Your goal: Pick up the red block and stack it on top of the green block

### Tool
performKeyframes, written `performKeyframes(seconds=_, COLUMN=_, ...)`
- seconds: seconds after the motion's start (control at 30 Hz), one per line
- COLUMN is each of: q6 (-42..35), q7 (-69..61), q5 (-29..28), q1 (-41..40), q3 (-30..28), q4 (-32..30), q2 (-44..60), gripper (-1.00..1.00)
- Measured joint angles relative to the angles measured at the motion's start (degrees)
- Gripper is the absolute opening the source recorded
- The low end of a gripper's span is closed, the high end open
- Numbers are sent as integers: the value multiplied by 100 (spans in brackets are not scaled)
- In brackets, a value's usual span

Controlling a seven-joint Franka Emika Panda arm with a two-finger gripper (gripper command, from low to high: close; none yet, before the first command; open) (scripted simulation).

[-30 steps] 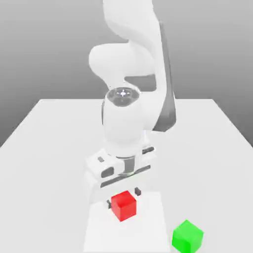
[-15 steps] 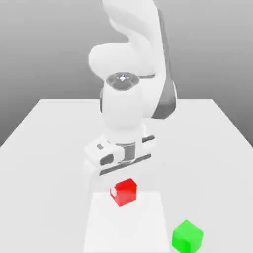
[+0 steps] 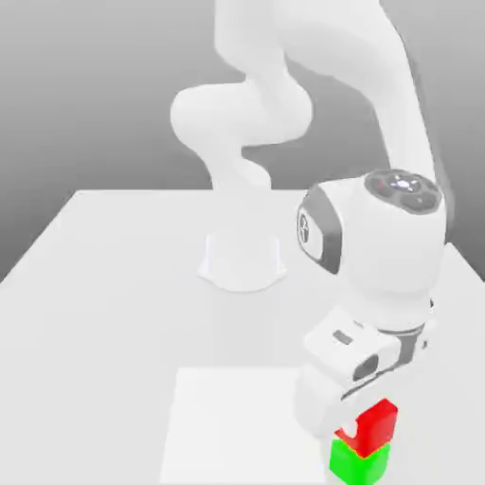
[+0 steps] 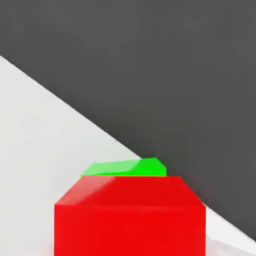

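In the exterior view, we see the gripper (image 3: 366, 430) low above the near part of the worktop (image 3: 85, 332), toward the side of the exterior view's right edge. It is grasping the red block (image 3: 377, 429), and one pale finger (image 3: 350, 428) lies against the side of this block. The red block is directly over the green block (image 3: 358, 464), covering much of its upper part, but a little shifted to the exterior view's right. We cannot tell if the two blocks are fully touching. The green block is on the worktop, far from its back edge and near the pale square (image 3: 237, 426). In the hand view, we find the red block large and close, with a strip of the green block visible beyond its edge. The arm (image 3: 393, 242) reaches forward from its base (image 3: 242, 260), which stands nearer to the back edge of the worktop.
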Motion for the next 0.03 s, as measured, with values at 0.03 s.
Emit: performKeyframes(seconds=0.03, q6=0, q7=0, q5=0, q1=0, q3=0, q4=0, q2=0, gripper=100)
